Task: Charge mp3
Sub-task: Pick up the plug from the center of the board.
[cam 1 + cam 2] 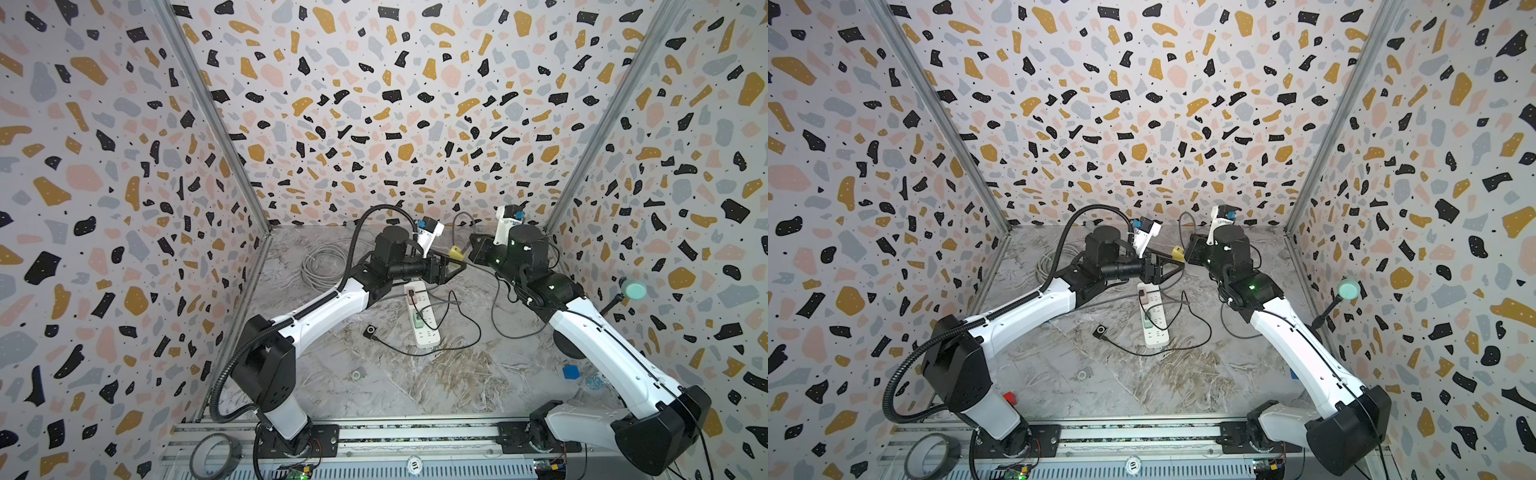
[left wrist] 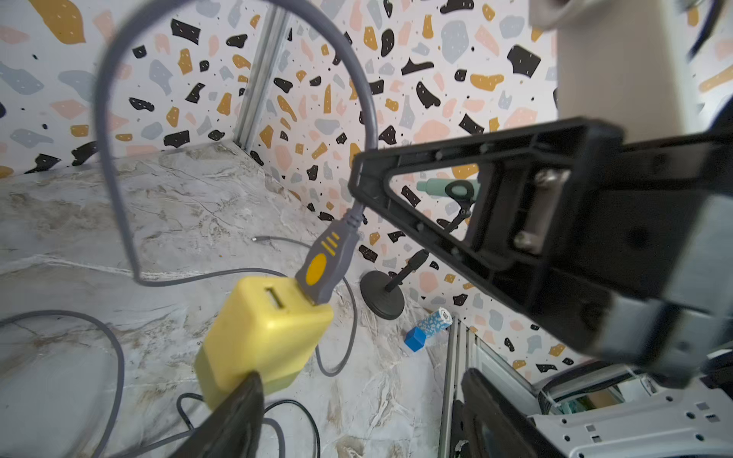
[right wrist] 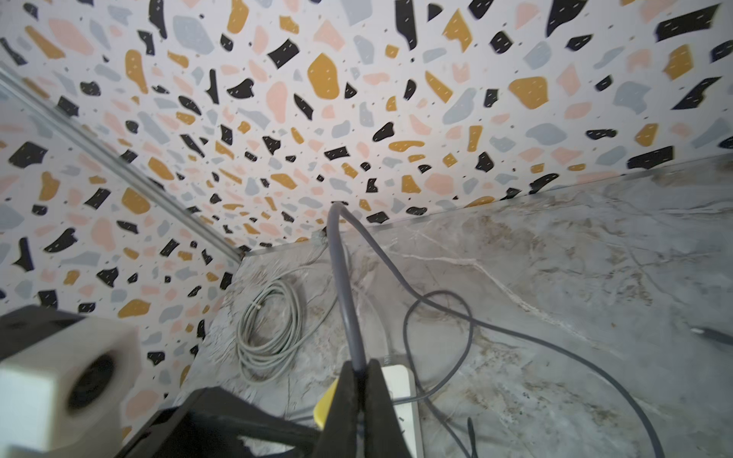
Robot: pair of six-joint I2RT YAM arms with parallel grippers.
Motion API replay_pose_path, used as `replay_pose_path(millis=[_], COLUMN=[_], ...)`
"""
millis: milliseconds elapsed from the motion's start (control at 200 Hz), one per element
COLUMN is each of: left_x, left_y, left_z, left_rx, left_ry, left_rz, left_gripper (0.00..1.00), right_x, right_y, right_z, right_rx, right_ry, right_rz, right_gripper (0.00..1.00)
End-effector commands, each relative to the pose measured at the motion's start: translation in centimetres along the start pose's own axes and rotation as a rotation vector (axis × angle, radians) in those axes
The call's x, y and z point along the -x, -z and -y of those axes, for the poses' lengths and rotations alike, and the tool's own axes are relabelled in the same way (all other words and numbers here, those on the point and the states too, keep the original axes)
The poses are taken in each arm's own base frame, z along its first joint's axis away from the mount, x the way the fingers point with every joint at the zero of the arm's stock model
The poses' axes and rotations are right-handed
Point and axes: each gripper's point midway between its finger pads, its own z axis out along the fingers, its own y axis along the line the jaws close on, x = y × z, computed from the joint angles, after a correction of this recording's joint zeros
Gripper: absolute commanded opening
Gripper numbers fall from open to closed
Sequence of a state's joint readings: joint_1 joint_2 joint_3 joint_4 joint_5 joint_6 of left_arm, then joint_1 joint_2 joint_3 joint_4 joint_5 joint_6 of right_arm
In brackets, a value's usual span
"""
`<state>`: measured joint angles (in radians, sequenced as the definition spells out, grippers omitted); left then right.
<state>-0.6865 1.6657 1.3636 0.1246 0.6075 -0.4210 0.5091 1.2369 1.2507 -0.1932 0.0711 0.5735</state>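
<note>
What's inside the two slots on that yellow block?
In the yellow block, one slot holds the grey plug; the other looks empty. The block's far end is hidden.

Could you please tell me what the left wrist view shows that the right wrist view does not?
Only the left wrist view shows the port face of the yellow charger with the grey plug seated in it, plus a blue cube, a blue-and-white patterned roll and a black stand by the wall. Only the right wrist view shows the coiled pale cable and the end of the white power strip. Both show the right pincer on the grey cable, some yellow of the charger, and the marble table.
</note>
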Motion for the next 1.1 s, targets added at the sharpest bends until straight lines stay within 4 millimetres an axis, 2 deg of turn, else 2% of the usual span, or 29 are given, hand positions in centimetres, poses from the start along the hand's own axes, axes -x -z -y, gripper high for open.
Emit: replay_pose_path(millis=[0, 205, 335, 451, 641, 831, 921, 1091], left_x=[-0.7, -1.7, -1.7, -1.6, -1.8, -3.0, -3.9, -3.9], left_y=[0.1, 0.4, 1.6, 1.8, 1.5, 1.9, 2.0, 2.2], left_z=[-1.4, -2.9, -3.9, -2.9, -1.2, 0.6, 0.7, 0.8], left_rx=[0.068, 0.146, 0.214, 0.168, 0.059, -0.053, -0.068, -0.076], left_ry=[-0.049, -0.056, -0.092, -0.143, -0.224, -0.343, -0.373, -0.405], left_rz=[-0.035, -0.056, -0.059, -0.054, -0.052, -0.063, -0.09, -0.086], left_gripper=[0.79, 0.8, 0.81, 0.84, 0.84, 0.74, 0.67, 0.45], right_x=[0.0, -0.3, -0.6, -0.9, -1.4, -1.9, -2.1, -2.6], right_y=[1.2, 1.6, 1.6, 1.6, 1.5, 1.8, 1.8, 1.9], right_z=[-1.4, -1.7, -2.2, -3.2, -4.6, -5.5, -5.6, -6.4], right_rx=[0.05, 0.072, 0.1, 0.15, 0.207, 0.249, 0.257, 0.299], right_ry=[0.014, 0.018, 0.028, 0.043, 0.061, 0.089, 0.096, 0.103], right_rz=[-0.029, -0.042, -0.06, -0.08, -0.108, -0.128, -0.135, -0.159], right_gripper=[0.0, 0.0, 0.0, 0.0, 0.0, 0.0, 0.0, 0.0])
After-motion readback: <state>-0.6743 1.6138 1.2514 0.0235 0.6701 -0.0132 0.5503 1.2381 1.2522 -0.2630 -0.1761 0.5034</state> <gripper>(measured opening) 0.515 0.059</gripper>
